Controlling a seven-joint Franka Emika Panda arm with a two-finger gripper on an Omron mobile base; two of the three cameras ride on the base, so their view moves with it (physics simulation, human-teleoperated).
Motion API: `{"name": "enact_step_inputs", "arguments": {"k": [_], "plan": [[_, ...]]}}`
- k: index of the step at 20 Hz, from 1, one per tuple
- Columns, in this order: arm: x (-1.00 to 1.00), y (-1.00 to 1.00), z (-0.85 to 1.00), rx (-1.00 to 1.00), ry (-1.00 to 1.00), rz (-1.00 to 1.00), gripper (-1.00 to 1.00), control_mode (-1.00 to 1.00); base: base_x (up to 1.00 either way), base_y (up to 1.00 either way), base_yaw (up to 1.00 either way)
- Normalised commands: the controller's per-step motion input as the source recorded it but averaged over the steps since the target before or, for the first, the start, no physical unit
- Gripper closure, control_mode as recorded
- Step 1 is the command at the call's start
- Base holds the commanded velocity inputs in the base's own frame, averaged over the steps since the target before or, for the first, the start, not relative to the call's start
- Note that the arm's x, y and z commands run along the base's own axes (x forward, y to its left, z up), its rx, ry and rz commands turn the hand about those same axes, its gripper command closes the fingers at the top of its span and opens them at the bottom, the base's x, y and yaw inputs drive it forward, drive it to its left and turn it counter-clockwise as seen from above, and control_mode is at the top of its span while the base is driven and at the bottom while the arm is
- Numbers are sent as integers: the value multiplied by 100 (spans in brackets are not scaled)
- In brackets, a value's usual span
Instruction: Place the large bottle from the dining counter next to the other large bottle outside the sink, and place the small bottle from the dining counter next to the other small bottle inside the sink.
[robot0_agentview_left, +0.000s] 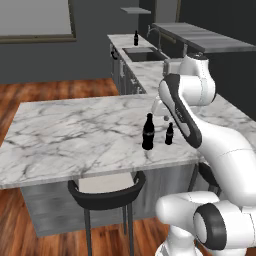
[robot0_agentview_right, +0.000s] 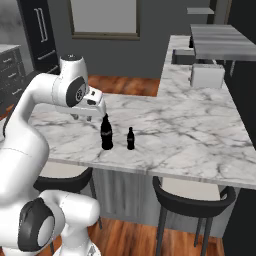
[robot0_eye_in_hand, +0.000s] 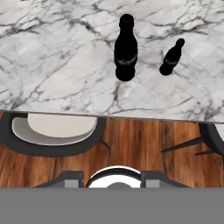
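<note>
On the white marble dining counter (robot0_agentview_left: 75, 135) a tall black large bottle (robot0_agentview_left: 148, 132) (robot0_agentview_right: 106, 133) (robot0_eye_in_hand: 125, 48) stands upright near the front edge. The short black small bottle (robot0_agentview_left: 169, 134) (robot0_agentview_right: 130, 138) (robot0_eye_in_hand: 171, 57) stands just to its right, apart from it. My gripper (robot0_eye_in_hand: 111, 178) (robot0_agentview_right: 92, 115) hangs open above the counter's front edge, a little short of the large bottle, with nothing between its fingers. Far back, the dark sink (robot0_agentview_left: 142, 54) lies in the rear counter, and another large bottle (robot0_agentview_left: 135, 38) stands beside it. The reddish-brown small bottle is out of view.
Black stools (robot0_agentview_left: 107, 192) (robot0_agentview_right: 192, 197) (robot0_eye_in_hand: 52, 131) stand under the counter's front edge. A grey toaster (robot0_agentview_right: 207, 75) sits on the side counter that runs back to the sink. A wood floor surrounds the counter.
</note>
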Motion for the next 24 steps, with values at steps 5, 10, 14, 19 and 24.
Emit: {"name": "enact_step_inputs", "arguments": {"k": [5,10,14,19,24], "plan": [[29,13,-3,0,0,-3,-100,-100,0,0,0],[82,44,0,0,0,-17,-100,-100,0,0,0],[78,14,0,-1,2,-8,-100,-100,0,0,0],[30,-37,0,0,6,1,-100,-100,0,0,0],[19,-49,0,0,17,5,-100,-100,0,0,0]]}}
